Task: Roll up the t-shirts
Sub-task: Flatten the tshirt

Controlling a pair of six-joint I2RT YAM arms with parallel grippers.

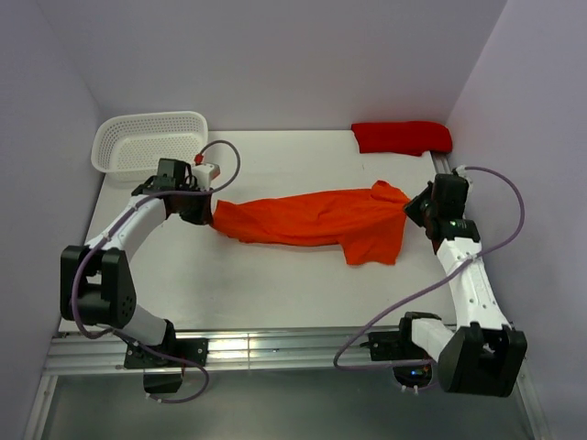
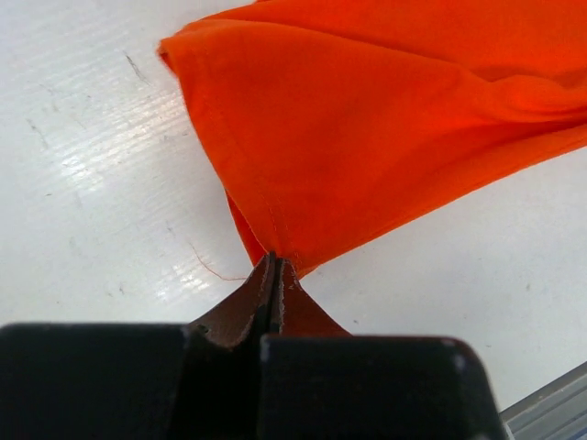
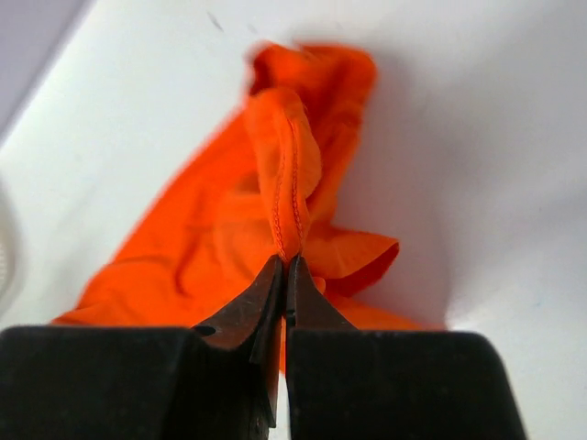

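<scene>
A bright orange t-shirt (image 1: 316,220) lies bunched and stretched across the middle of the white table, pulled lengthwise between both arms. My left gripper (image 1: 209,213) is shut on the shirt's left end; in the left wrist view the cloth (image 2: 367,119) fans out from the pinched tips (image 2: 275,266). My right gripper (image 1: 410,207) is shut on a stitched hem at the shirt's right end (image 3: 284,183), with the tips (image 3: 285,263) pressed together on it. A sleeve or flap (image 1: 371,246) hangs toward the front at the right.
A white plastic basket (image 1: 151,142) stands at the back left, just behind my left arm. A darker red folded cloth (image 1: 402,137) lies at the back right corner. Walls close in left, right and behind. A metal rail (image 1: 275,348) runs along the near edge.
</scene>
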